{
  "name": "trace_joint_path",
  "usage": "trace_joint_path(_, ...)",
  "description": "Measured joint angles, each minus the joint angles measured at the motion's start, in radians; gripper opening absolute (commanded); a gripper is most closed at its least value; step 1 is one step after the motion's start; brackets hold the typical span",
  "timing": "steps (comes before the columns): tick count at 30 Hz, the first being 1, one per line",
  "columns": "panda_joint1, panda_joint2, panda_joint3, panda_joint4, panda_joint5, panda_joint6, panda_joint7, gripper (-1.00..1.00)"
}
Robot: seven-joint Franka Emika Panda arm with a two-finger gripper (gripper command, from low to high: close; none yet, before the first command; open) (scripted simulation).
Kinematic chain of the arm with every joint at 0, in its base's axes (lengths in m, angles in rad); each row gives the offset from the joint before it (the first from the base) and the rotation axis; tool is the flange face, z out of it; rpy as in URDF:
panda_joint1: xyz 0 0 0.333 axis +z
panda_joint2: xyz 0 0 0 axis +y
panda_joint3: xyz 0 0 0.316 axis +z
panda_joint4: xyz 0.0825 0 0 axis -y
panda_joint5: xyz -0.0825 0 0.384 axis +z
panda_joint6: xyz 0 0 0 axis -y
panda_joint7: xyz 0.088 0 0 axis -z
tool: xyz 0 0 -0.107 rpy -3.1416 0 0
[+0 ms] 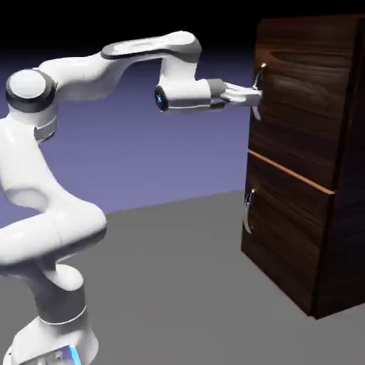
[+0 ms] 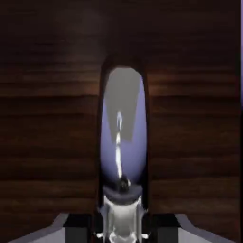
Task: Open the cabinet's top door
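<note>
The cabinet (image 1: 314,178) is a tall dark wood-grain box at the exterior view's right. Its top door (image 1: 306,107) is the upper panel and lies flush with the cabinet front. A curved silver handle (image 1: 261,71) runs down that panel's left edge. My gripper (image 1: 254,94) reaches in level from the left and is shut on this handle at about mid-height. In the hand view the handle (image 2: 122,142) stands large and upright in the middle, backed by the door's wood (image 2: 47,118), with my gripper (image 2: 122,230) closed around its lower end.
Below the top door sits a shorter lower panel (image 1: 285,228) with its own silver handle (image 1: 248,210). The grey floor (image 1: 178,285) stretches between the robot's base and the cabinet.
</note>
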Motion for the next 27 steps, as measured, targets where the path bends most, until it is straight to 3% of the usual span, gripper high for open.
trace_joint_path(14,0.507,0.008,-0.432,-0.360,-0.310,-0.270,0.087,-1.00)
trace_joint_path(27,0.769,-0.167,-0.903,-0.672,-0.794,-0.713,0.276,-1.00)
